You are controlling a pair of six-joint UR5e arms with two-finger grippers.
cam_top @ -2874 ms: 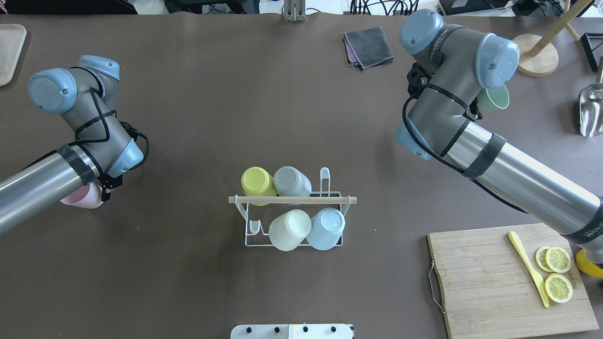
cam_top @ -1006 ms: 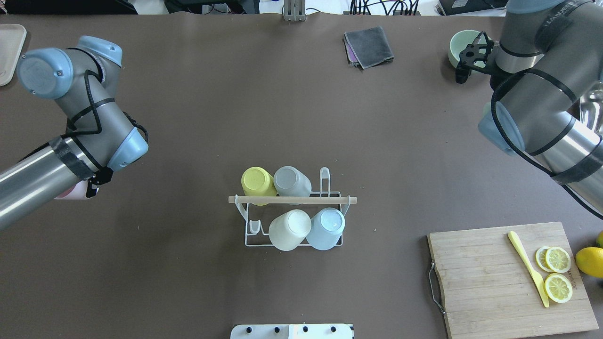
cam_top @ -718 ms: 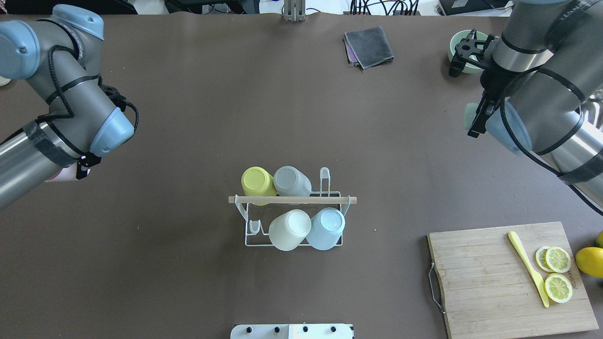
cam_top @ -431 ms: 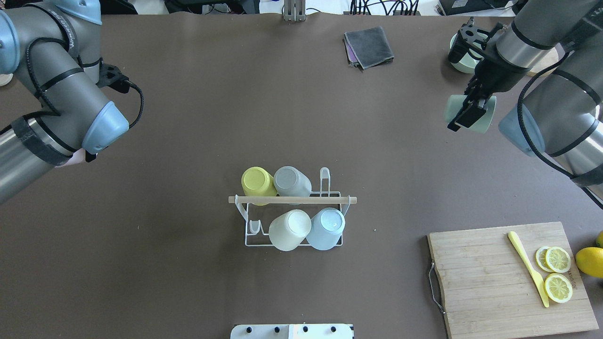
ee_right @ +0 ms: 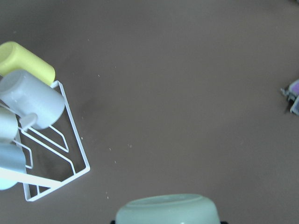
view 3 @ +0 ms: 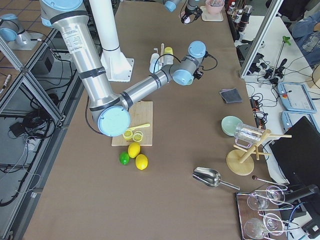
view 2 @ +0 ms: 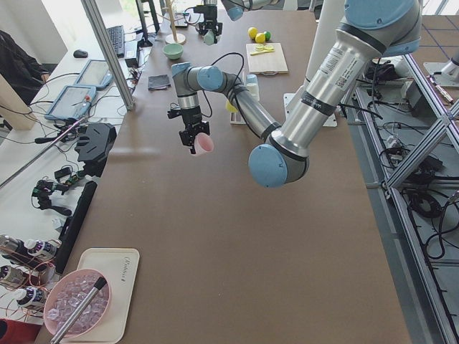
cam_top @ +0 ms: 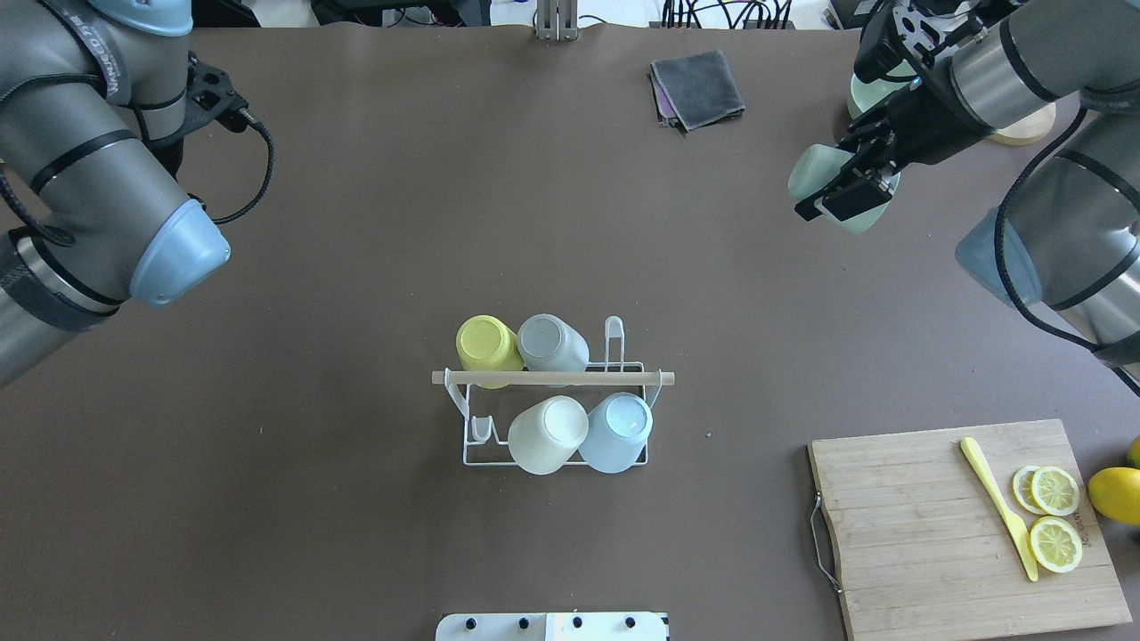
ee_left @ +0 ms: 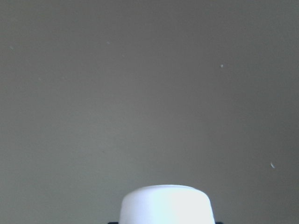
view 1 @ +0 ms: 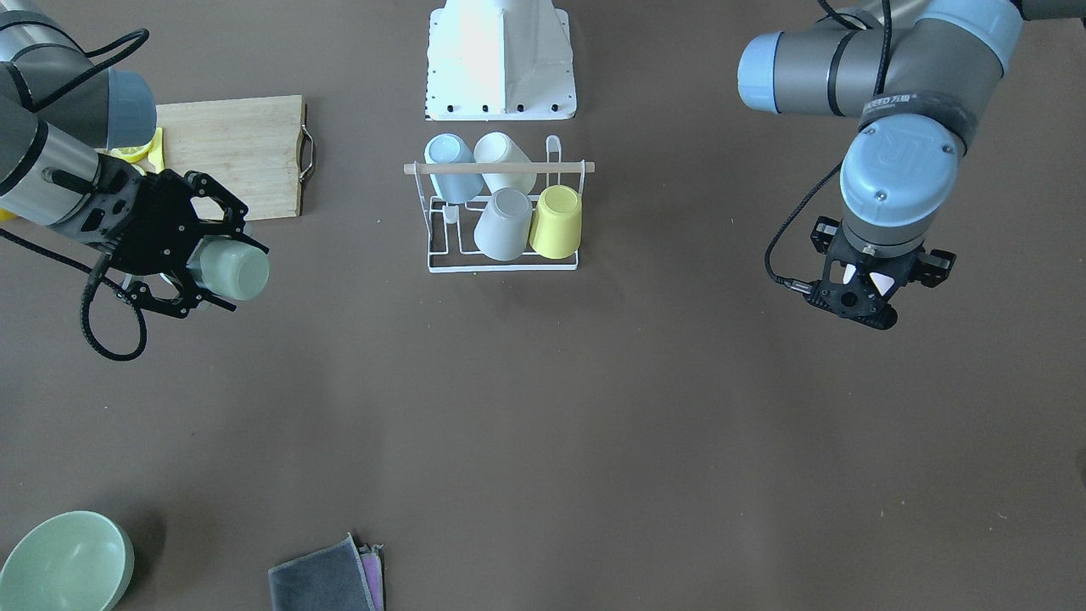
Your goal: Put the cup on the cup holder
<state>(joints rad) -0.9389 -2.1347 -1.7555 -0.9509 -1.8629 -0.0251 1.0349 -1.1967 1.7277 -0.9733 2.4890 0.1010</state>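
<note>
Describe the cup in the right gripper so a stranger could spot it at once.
From the central white cup holder, look toward the robot's right arm, whose right gripper holds a cup tipped on its side in the air. It is the only pale green cup; those on the rack are yellow, grey, cream and blue, and the green bowl sits on the table.

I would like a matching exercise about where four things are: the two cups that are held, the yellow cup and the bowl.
Things:
1. green cup
2. pink cup
3. yellow cup
4. bowl

Places:
A. on the holder
B. in the left gripper
C. on the table
D. in the right gripper

Pairs: 1-D, 2-B, 3-A, 4-C
</note>
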